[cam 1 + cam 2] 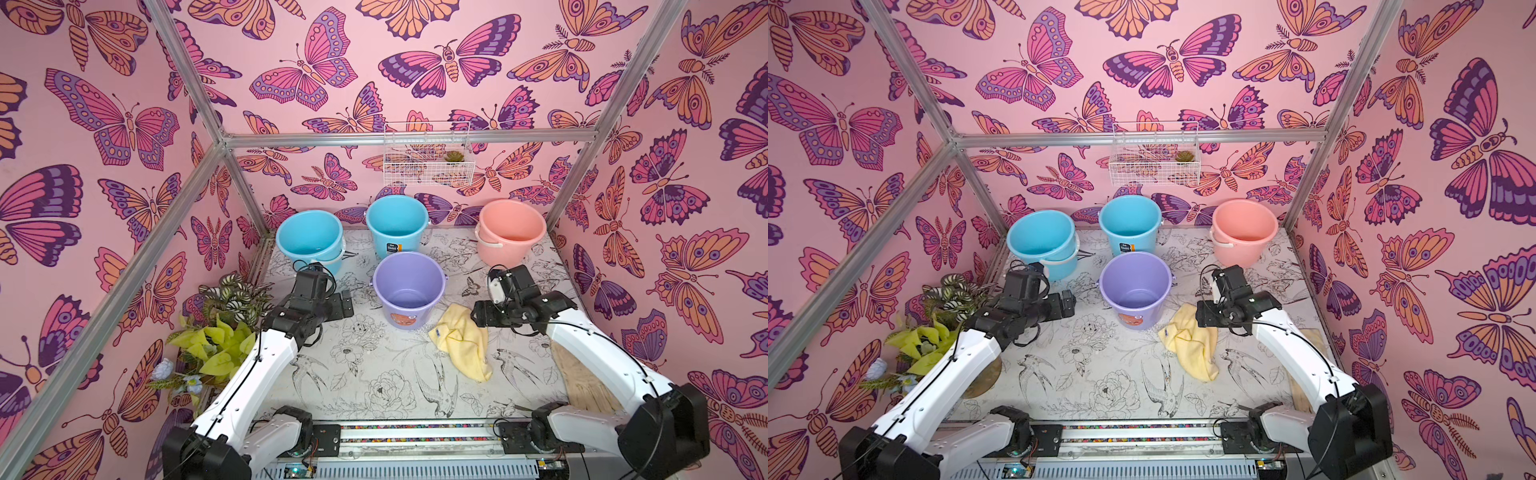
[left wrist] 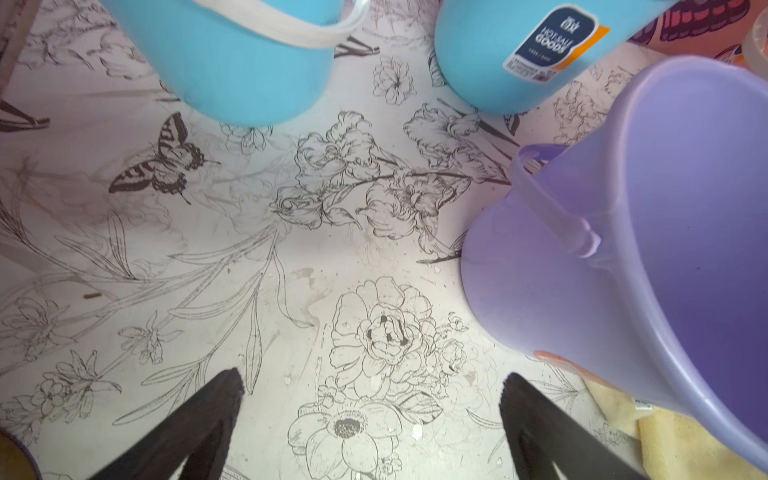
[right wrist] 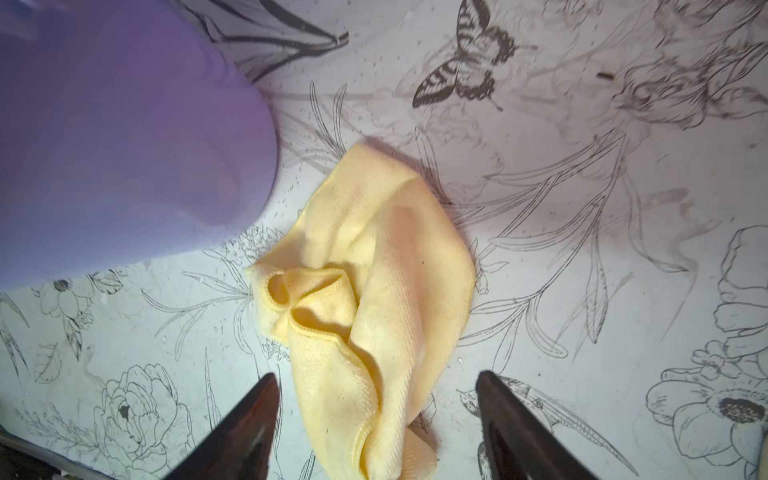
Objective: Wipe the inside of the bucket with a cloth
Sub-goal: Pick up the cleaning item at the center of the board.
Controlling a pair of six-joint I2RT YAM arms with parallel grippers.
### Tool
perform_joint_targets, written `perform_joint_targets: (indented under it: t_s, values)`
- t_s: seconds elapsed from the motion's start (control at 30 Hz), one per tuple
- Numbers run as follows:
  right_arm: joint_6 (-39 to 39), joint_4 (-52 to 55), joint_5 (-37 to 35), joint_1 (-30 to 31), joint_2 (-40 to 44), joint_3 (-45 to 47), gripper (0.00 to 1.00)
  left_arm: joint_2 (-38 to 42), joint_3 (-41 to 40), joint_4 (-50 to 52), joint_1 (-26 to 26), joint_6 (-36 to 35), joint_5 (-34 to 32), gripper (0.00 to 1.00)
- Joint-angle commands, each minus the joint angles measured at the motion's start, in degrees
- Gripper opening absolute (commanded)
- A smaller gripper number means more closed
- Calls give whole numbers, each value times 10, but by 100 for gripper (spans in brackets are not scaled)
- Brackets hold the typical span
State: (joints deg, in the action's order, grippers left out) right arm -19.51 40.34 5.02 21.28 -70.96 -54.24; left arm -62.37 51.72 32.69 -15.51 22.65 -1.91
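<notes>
Cloth pickup at hand: we see the soft pale-yellow towelling cloth [image 1: 461,340] lying crumpled just beside the lavender round plastic bucket [image 1: 390,309], its length trailing away from it. Our right gripper [image 3: 376,378], wrist pitched down, hovers above the cloth, jaws apart, nothing held; the left gripper [image 2: 372,382] hovers, jaws spread wide, on the bucket's opposite side.

Left arm [image 1: 253,370] forward, jaws wide apart; right arm [image 1: 590,345] angled inward, wrist low, jaws parted.
</notes>
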Motion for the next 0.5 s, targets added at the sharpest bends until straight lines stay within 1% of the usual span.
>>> perform_joint_targets:
  t_s: [0.0,0.17,0.3,0.47]
  values:
    - [-20,22,-27,31,-18,18,76,-7,10,32,-1,21,19,99]
    - [-35,-4,-39,56,-42,48,73,-5,7,38,-1,25,22,99]
    - [-45,-25,-48,61,-60,72,69,3,8,46,-1,32,22,99]
    - [-50,-48,-42,64,-69,96,63,3,13,54,-1,36,23,99]
